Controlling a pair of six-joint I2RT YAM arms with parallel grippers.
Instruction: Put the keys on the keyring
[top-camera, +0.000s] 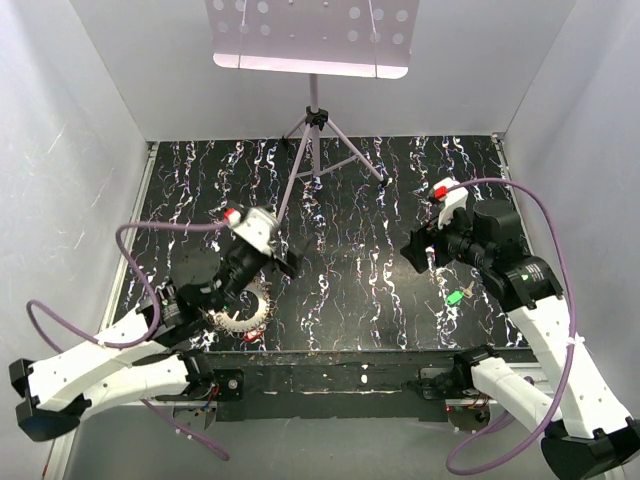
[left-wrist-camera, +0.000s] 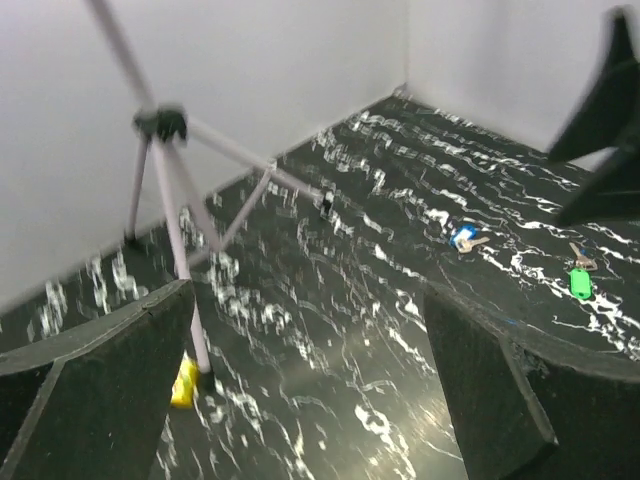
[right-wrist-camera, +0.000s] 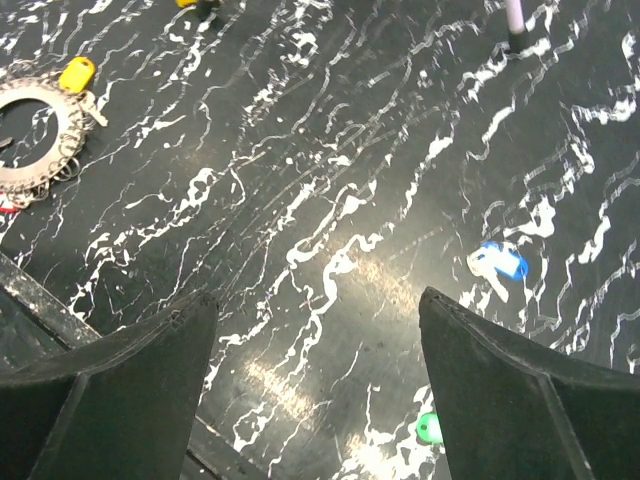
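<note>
Keyring (top-camera: 247, 317): laid flat on bench (top-camera: 360, 200), near left, partly under left arm. Green key (top-camera: 455, 297): flat, near right, long axis diagonal, blade pointed away and rightward. Left fingers (left-wrist-camera: 110, 380), right fingers (right-wrist-camera: 520, 400): spread, nothing grasped.

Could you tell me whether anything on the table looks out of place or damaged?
Nothing looks damaged or spilled. The blue-headed metal key and green-headed metal key lie loose on the right, well apart from the grey key-fringed wire keyring on the left.
</note>
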